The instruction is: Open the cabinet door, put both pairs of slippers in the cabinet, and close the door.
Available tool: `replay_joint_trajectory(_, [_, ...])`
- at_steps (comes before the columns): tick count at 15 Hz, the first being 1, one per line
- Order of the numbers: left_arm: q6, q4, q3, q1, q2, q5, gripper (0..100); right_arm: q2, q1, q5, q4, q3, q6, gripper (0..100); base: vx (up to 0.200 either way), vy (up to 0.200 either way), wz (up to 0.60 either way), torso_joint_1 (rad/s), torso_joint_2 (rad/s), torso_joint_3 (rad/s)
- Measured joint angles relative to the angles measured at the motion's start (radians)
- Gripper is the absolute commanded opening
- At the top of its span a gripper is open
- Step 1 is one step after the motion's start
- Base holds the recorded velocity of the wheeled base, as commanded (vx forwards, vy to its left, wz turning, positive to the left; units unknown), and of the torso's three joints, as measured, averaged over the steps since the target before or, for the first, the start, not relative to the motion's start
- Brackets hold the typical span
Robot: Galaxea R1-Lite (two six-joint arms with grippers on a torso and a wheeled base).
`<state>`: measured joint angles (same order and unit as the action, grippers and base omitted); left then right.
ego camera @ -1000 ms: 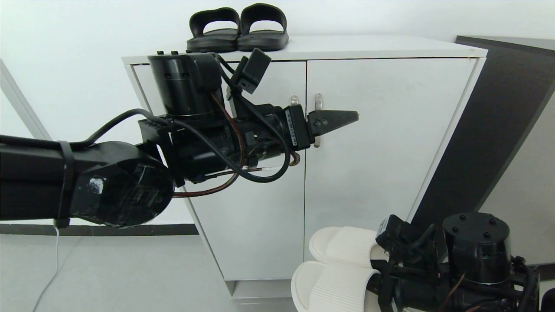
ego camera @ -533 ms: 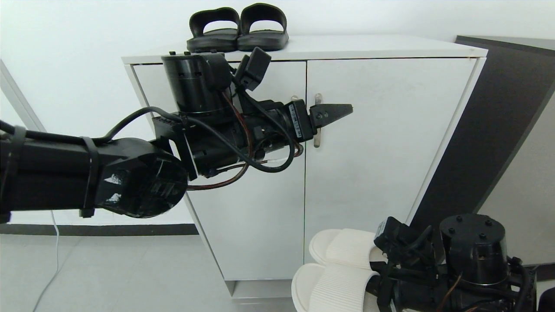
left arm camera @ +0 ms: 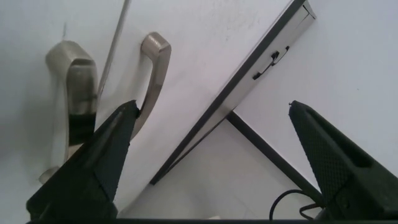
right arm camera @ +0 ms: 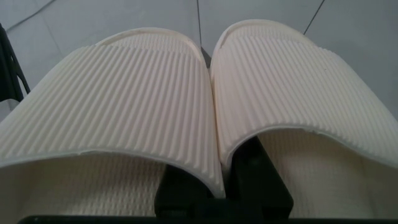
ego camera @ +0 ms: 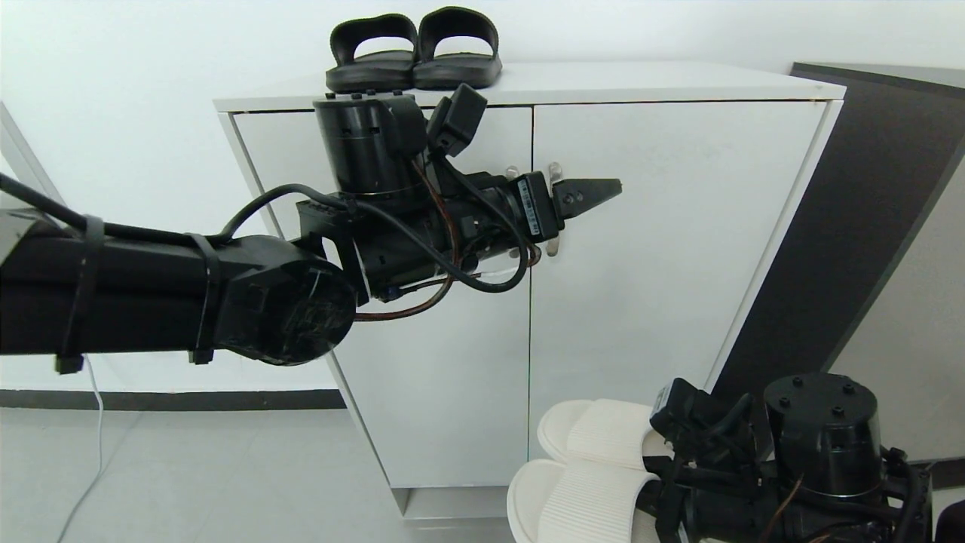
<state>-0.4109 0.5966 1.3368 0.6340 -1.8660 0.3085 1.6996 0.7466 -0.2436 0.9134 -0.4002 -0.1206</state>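
Slippers sit outside the shut white cabinet (ego camera: 663, 226): the black pair (ego camera: 413, 53) rests side by side on its top, and the ribbed cream pair (ego camera: 595, 483) hangs low before its right door, pinched together by the right gripper (right arm camera: 225, 186). The left gripper (ego camera: 607, 188) hovers at its metal handles (left arm camera: 155, 56), jaws wide.
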Motion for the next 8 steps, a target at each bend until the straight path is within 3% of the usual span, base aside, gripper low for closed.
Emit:
replay_joint_trajectory(1, [0.0,0.001,0.003,0.0,-0.006,0.0,0,0.0,0.0,0.0,0.0,0.001,0.0,0,0.0,0.0,0.0,0.0,0.0,0.0])
replay_joint_trajectory(8, [0.003,0.006,-0.026,0.0,-0.01,0.002,0,0.006,0.0,-0.006,0.0,0.011,-0.001,0,0.0,0.0,0.0,0.0,0.0,0.0])
